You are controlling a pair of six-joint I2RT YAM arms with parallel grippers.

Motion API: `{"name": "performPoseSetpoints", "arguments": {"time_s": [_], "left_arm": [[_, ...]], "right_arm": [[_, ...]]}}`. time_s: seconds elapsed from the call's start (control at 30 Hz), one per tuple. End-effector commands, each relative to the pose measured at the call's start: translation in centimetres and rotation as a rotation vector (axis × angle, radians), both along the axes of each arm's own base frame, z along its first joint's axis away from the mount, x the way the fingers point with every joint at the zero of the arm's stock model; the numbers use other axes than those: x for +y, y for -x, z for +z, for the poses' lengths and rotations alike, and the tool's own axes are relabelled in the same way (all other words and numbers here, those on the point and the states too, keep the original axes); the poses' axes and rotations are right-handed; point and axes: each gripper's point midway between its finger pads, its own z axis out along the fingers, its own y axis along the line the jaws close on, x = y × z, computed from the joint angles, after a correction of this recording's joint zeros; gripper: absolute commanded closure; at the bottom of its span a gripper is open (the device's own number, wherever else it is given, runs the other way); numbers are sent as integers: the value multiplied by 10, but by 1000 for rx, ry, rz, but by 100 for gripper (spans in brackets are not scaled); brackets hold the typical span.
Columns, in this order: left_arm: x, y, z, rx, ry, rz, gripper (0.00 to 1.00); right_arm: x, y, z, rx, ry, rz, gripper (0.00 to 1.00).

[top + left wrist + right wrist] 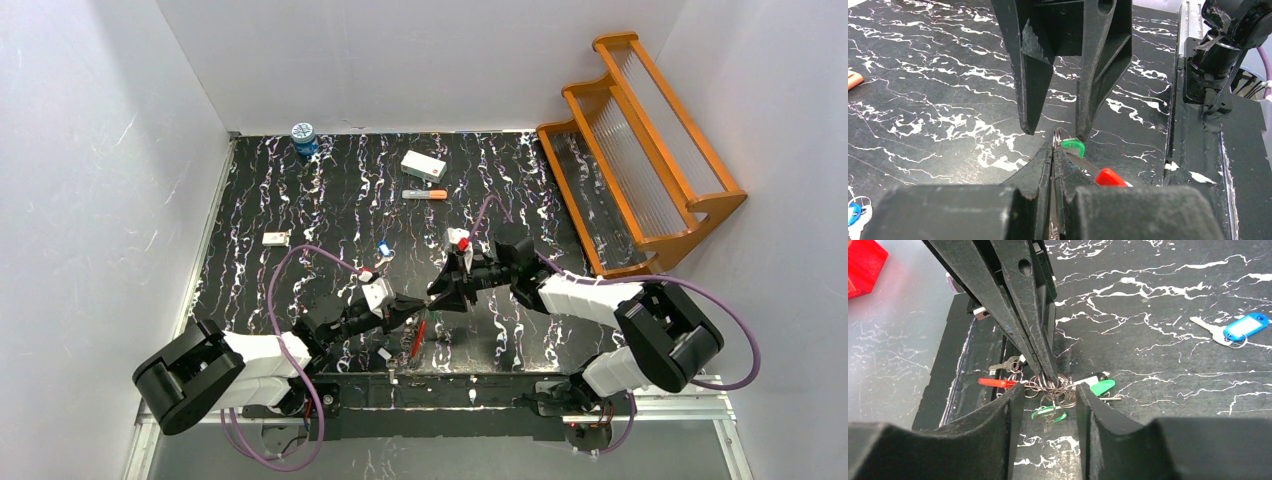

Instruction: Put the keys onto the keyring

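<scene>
The keyring [1044, 386] is a tangle of thin wire loops with a red strip [995, 382] on it. My left gripper [1050, 376] comes in from the side and is shut on the loops. A green-headed key [1049, 414] hangs under them and another green tag [1102, 387] lies beside them. In the left wrist view the left gripper [1054, 150] pinches the ring [1057, 134] edge-on, with the green tag [1072, 147] and red strip [1110, 177] just behind. My right gripper [1050, 390] is open, one finger on each side of the loops. A blue-headed key [1243, 327] lies apart on the table.
An orange wooden rack [640, 150] stands at the back right. A white box [423, 165], an orange-tipped marker [425, 194] and a blue jar [303, 137] sit near the back. A small white piece [276, 238] lies left, and a red-and-white item [460, 240] is by the right wrist.
</scene>
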Motion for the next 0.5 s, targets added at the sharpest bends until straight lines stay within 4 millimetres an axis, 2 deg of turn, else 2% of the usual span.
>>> {"name": "performPoseSetpoints", "arguments": {"time_s": [0.0, 0.07, 0.2, 0.4, 0.47], "left_arm": [[-1, 2, 12, -30, 40, -11, 100], [-1, 2, 12, -32, 41, -11, 100], [-1, 2, 11, -29, 39, -12, 100], [-1, 2, 11, -34, 39, -7, 100], [1, 1, 11, -39, 38, 1, 100]], "right_arm": [[8, -5, 15, -44, -53, 31, 54], [10, -5, 14, -37, -51, 38, 61], [12, -6, 12, -27, -47, 42, 67], [12, -8, 11, -27, -31, 48, 96], [11, -8, 8, -28, -15, 44, 99]]}}
